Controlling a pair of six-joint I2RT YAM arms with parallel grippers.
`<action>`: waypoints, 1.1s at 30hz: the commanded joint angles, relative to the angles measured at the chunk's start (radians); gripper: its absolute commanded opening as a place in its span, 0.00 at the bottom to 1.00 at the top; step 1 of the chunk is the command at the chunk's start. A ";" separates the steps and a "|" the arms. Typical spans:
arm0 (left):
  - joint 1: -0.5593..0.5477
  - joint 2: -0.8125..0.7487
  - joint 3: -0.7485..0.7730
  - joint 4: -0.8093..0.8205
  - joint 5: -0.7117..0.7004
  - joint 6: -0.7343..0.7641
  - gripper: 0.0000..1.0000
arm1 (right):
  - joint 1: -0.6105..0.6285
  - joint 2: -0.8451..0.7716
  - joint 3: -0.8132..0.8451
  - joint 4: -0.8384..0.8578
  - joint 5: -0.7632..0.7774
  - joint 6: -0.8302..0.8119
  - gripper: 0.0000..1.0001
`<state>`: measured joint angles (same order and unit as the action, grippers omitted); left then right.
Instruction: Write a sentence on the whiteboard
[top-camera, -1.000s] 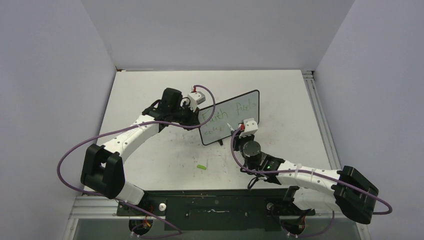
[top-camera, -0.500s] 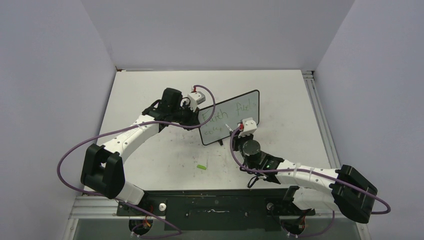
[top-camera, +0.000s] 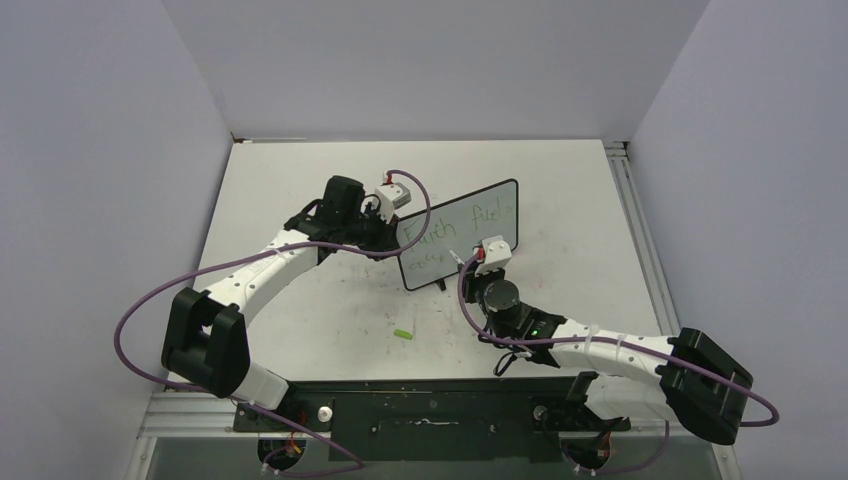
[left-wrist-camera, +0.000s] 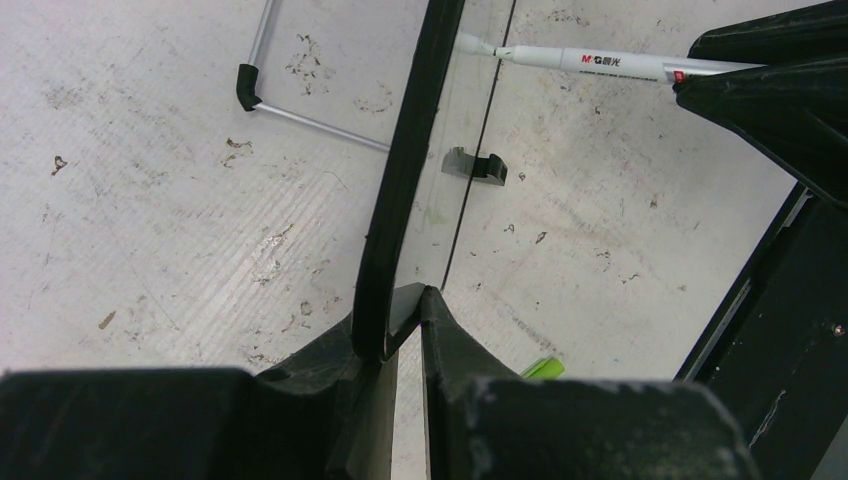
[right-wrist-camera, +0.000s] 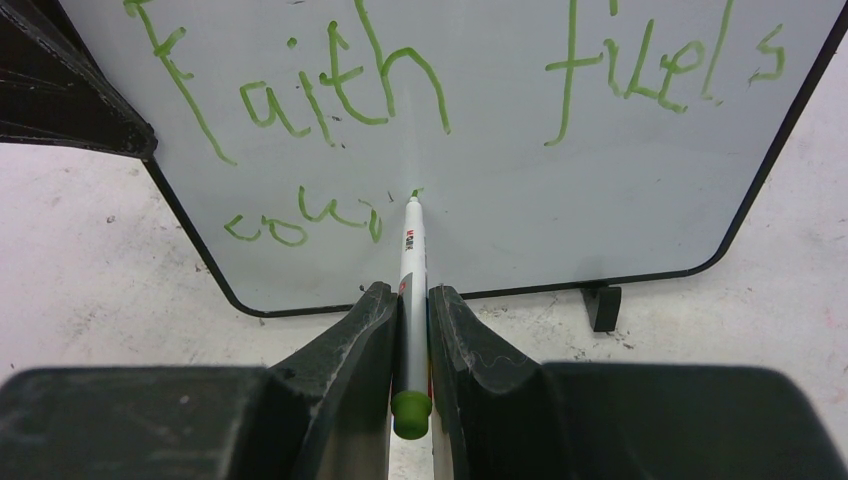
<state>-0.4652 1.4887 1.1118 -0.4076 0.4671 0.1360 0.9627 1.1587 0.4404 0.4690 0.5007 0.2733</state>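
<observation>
One whiteboard stands upright mid-bench on its small feet. At its left edge the left fingers are closed on the black frame. Across the board runs the sentence in green: "Faith fuels", with "cou" below. Just right of that, a marker touches its tip to the surface, gripped tight between the right fingers.
</observation>
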 joint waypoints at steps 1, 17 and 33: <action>-0.004 -0.008 0.017 -0.028 -0.039 0.041 0.00 | -0.003 0.021 -0.007 0.021 0.000 0.018 0.05; -0.004 -0.009 0.018 -0.028 -0.039 0.042 0.00 | -0.003 0.027 -0.003 0.031 0.041 0.012 0.05; -0.004 -0.009 0.018 -0.029 -0.039 0.042 0.00 | -0.003 -0.009 0.012 0.062 0.054 -0.018 0.05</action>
<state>-0.4648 1.4887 1.1118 -0.4076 0.4675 0.1356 0.9630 1.1755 0.4404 0.4641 0.5362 0.2687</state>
